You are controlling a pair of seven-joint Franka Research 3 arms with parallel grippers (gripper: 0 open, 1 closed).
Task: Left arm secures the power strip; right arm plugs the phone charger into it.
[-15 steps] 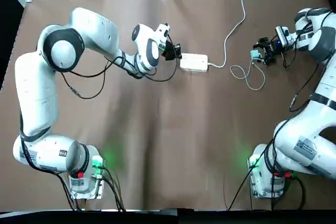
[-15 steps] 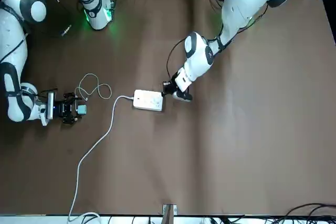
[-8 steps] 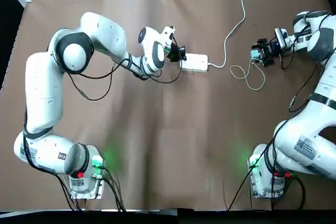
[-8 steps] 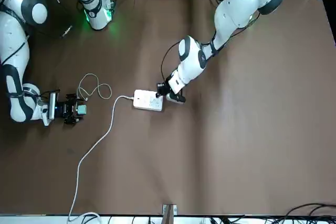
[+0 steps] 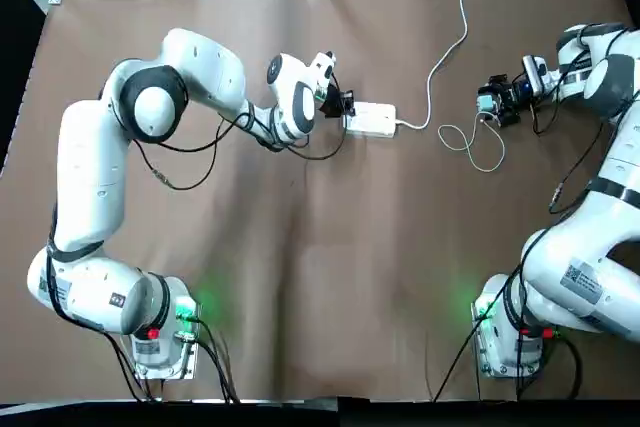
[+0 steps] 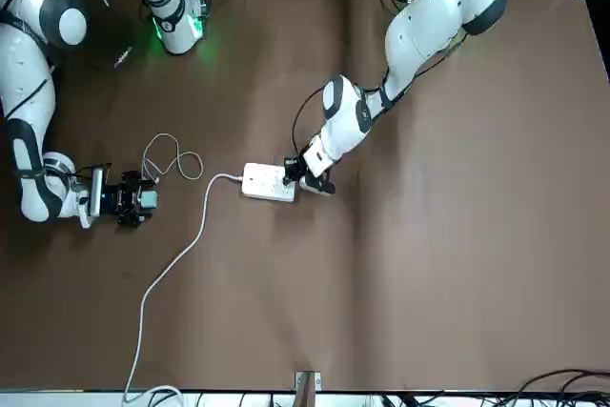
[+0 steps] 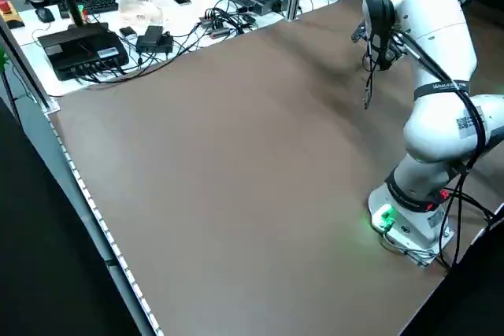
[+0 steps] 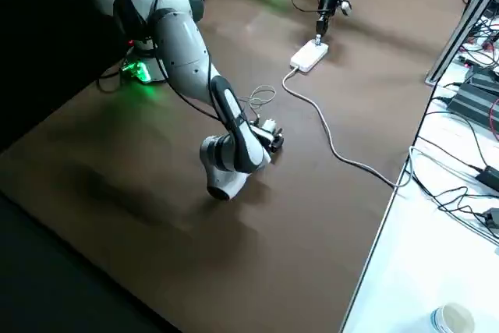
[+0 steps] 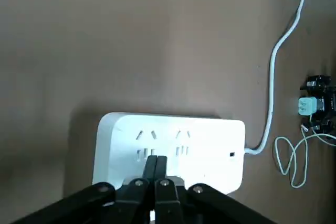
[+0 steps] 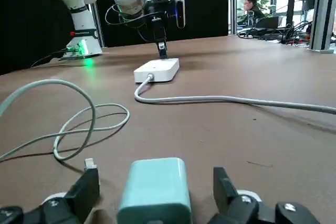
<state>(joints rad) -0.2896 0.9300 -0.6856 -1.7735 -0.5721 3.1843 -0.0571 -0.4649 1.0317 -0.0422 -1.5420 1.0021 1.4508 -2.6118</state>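
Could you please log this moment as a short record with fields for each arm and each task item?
left gripper: fingers shut together, tips pressing on the near end of the power strip
right gripper: open, fingers either side of the phone charger, not closed on it
power strip: flat on the table, sockets up, empty
phone charger: on the table, apart from the strip, thin cable looped beside it

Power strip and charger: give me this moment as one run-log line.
left gripper: shut, tip over power strip | right gripper: open around phone charger | charger unplugged
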